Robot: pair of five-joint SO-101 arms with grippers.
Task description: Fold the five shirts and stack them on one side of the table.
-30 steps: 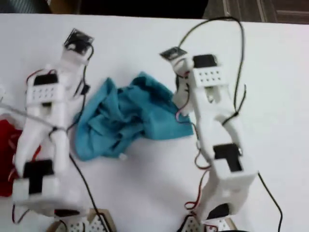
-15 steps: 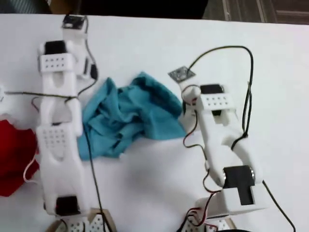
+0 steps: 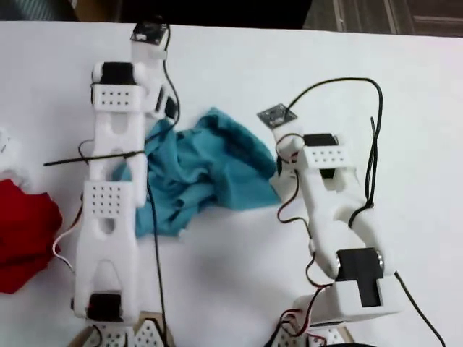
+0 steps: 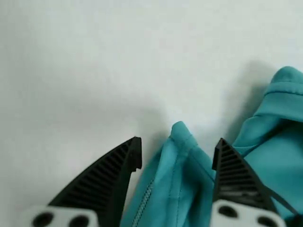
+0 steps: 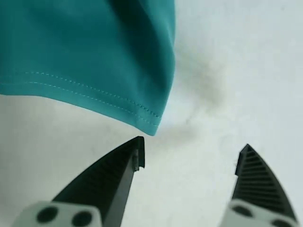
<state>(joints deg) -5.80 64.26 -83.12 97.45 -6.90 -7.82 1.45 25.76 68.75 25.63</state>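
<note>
High view: crumpled teal shirt (image 3: 206, 170) mid-table (image 3: 405, 108) between the two arms, unfolded; red shirt (image 3: 25, 231) heaped beside the left arm, also unfolded; no folded stack anywhere.

Left wrist view: left gripper (image 4: 179, 145) spread apart, straddling a raised fold of the teal shirt, not clamped.

Right wrist view: right gripper (image 5: 193, 146) wide apart over bare table near the hemmed corner, holding nothing.

Judged barely begun; all folding and stacking left.

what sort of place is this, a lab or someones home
Probably a robotics lab or hobby workbench. A plain white table carries the left arm and right arm, both with bare wiring, a crumpled teal shirt between them and a red cloth at the edge.
</note>
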